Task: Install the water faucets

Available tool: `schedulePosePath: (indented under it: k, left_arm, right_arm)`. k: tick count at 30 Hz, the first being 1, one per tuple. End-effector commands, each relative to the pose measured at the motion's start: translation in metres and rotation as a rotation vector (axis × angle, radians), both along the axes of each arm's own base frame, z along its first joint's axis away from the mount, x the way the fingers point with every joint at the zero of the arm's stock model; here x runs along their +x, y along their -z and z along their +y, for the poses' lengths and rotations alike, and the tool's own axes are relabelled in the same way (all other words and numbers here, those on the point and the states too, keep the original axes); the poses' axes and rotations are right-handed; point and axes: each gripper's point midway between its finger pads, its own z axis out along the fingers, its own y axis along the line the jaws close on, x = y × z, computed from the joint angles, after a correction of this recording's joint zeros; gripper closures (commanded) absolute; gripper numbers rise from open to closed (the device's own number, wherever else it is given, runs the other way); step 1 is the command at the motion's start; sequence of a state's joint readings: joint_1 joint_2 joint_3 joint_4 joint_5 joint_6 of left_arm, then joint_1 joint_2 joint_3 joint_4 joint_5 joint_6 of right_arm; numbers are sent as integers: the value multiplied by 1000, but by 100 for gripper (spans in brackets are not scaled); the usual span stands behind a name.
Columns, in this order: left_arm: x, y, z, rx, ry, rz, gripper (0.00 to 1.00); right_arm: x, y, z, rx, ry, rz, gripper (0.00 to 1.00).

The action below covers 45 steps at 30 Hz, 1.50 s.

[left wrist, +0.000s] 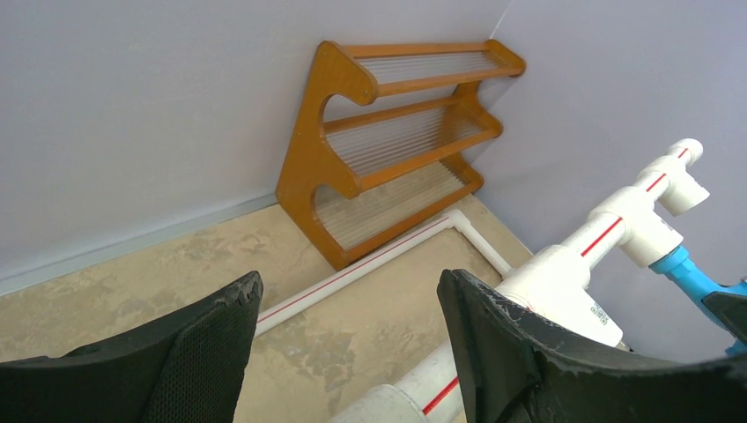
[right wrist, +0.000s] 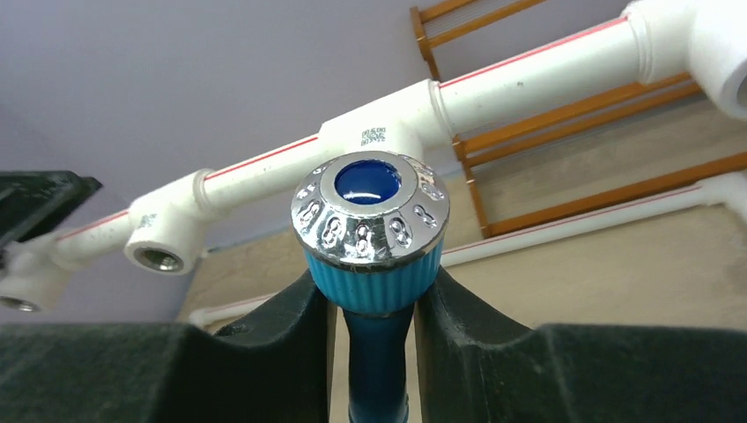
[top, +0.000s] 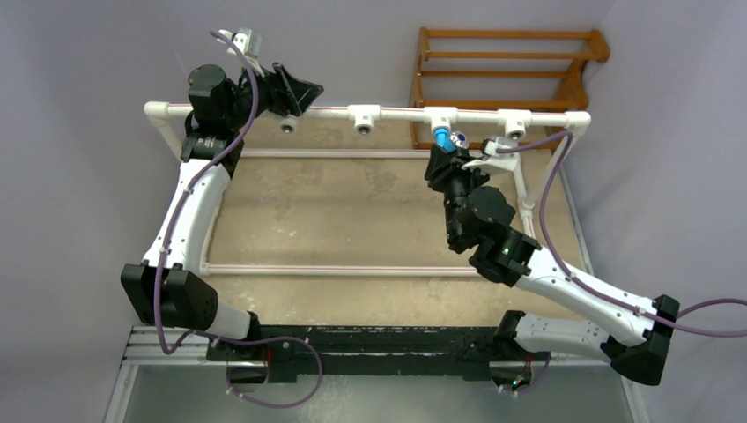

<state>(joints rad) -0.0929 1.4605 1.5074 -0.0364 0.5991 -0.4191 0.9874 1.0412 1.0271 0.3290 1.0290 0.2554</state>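
The blue faucet (top: 445,138) hangs at the third white tee (top: 440,116) of the far pipe rail (top: 396,113). My right gripper (top: 444,160) is shut on it. In the right wrist view the faucet's ribbed blue knob with chrome cap (right wrist: 370,225) sits pinched between the two black fingers (right wrist: 264,344), with the gripper (right wrist: 372,300) just below the tee (right wrist: 379,141). My left gripper (top: 298,90) is open and empty over the left part of the rail. In the left wrist view its gripper (left wrist: 348,295) is spread wide, and the faucet (left wrist: 691,273) shows at the far right.
Two open tees (top: 288,122) (top: 363,121) sit left of the faucet and one (top: 514,121) to its right. A wooden rack (top: 506,75) stands behind the rail. The pipe frame's lower bars (top: 339,270) lie on the tan tabletop.
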Motion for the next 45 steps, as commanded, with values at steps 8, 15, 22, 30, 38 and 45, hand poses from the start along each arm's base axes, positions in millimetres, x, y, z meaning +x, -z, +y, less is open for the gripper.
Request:
schedulePosePath:
  k: [8,15,22,30,38,45]
  left_arm:
    - [4,116,11,22,-43,413,27]
    - [4,115,11,21,-44,408,27]
    - [3,115,11,21,-41,409,27]
    - [4,115,11,23,-45,409,27]
    - [5,117,12,24,-47,413,27]
    - [5,118,11,24,-46,415,27]
  right_arm:
    - [-19,-9,-12,801,-74,-44,100]
    - [-23,-13,-15,1152,-119,-41,100]
    - [-25,-17,-11,1206,-142,-8,77]
    - [-35,1,-30,899,-75,57,34]
    - [-67,-9,-55,510,-190,12,23]
    - [-82,-30,-66,31,-269,8,26]
